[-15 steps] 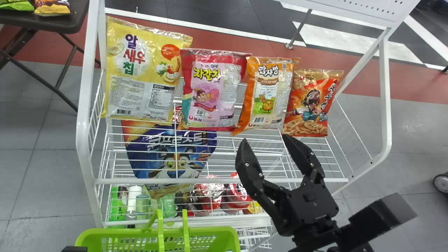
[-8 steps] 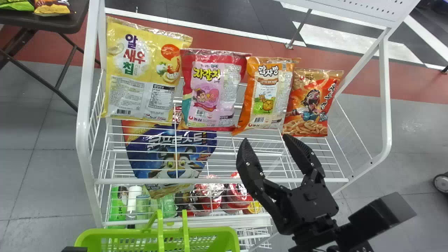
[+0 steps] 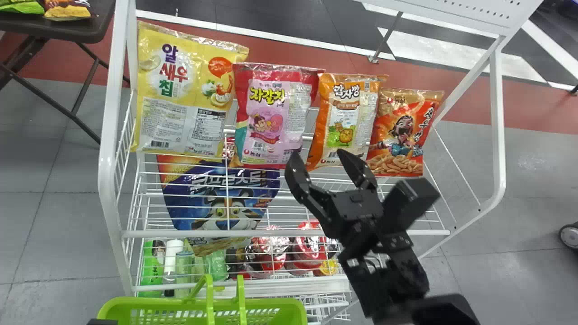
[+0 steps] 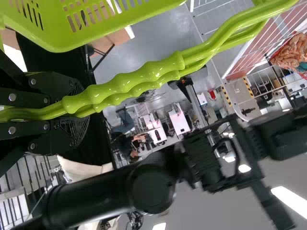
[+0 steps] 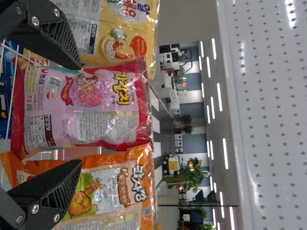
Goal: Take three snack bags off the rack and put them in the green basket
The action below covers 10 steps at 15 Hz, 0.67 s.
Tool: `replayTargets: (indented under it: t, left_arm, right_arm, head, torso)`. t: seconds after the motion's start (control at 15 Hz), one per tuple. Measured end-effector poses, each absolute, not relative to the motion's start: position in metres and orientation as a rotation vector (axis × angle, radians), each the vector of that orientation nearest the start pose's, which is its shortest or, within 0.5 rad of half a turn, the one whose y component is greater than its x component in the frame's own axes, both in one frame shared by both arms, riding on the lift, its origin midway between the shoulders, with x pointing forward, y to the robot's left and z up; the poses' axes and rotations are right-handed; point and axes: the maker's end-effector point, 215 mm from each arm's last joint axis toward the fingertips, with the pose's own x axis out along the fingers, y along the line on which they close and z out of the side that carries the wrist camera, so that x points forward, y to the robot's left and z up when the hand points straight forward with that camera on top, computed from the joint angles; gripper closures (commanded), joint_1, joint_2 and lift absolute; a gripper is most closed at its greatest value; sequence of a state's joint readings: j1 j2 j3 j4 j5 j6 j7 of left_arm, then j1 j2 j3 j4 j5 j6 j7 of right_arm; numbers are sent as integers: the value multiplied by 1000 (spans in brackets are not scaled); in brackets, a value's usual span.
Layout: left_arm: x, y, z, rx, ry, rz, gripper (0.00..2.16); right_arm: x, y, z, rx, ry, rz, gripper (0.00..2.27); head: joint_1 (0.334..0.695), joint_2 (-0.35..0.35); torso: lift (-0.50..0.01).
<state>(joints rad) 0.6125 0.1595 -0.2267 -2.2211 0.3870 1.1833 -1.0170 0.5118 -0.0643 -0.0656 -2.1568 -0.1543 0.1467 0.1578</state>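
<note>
Snack bags [image 3: 277, 108], orange one [image 3: 345, 117] partly hidden, basket [image 3: 158, 302] cropped

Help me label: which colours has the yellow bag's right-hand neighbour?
That bag: mostly pink and red, clearest in right wrist view.

Yellow bag [image 3: 183, 90]; pink-and-red bag [image 3: 275, 117]; lime-green basket [image 3: 117, 307]

our right arm [image 3: 384, 271] slants up from the bottom edge, its gripper [image 3: 318, 155] open, the two fingers well apart and angled slightly to our left. low on our left, the dark sliver is probably our left gripper [image 3: 104, 322]; in its wrist view we keep its fingers [image 4: 57, 86] closed.
</note>
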Motion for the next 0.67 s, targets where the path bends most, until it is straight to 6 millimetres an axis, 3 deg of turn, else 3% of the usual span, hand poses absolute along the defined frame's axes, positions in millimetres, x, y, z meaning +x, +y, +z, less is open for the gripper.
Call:
replayTargets:
  t: [0.33, 0.67]
  left_arm:
    - [115, -58, -406, -808, 1059, -1360, 1636]
    - [115, -58, -406, -815, 1059, -1366, 1636]
  right_arm:
    - [496, -218, -344, 133, 132, 198, 147]
    - [527, -202, -357, 176, 183, 247, 157]
  head:
    - [695, -350]
    - [695, -350]
  torso:
    - [-23]
    - [-23]
